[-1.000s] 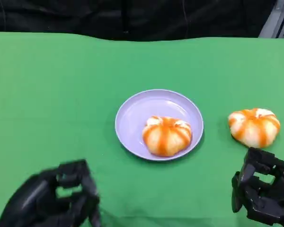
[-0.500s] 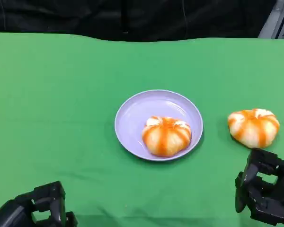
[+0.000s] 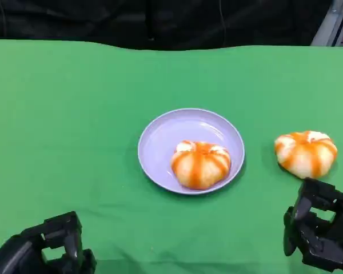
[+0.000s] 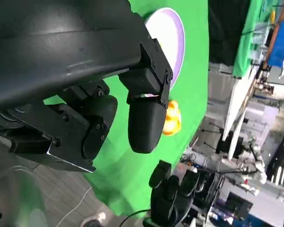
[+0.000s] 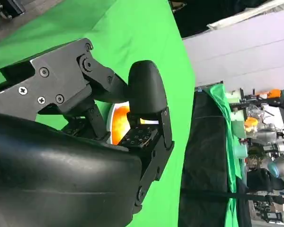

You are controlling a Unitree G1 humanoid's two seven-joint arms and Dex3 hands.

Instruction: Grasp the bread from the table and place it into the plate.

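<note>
Bread (image 3: 306,153) unmoved on table; left hand (image 3: 46,251) has barely shifted.

Bright, even light on the green bench (image 3: 74,114); soft shadows fall just beside the plate (image 3: 160,137). Wrist views look slightly blurred, perhaps stretched at their edges.

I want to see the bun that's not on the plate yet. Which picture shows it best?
The head view: the loose bun lies whole on the green table, right of the plate. The right wrist view shows an orange sliver of the bun on the plate behind that hand's fingers. The left wrist view shows a small orange bit.
</note>
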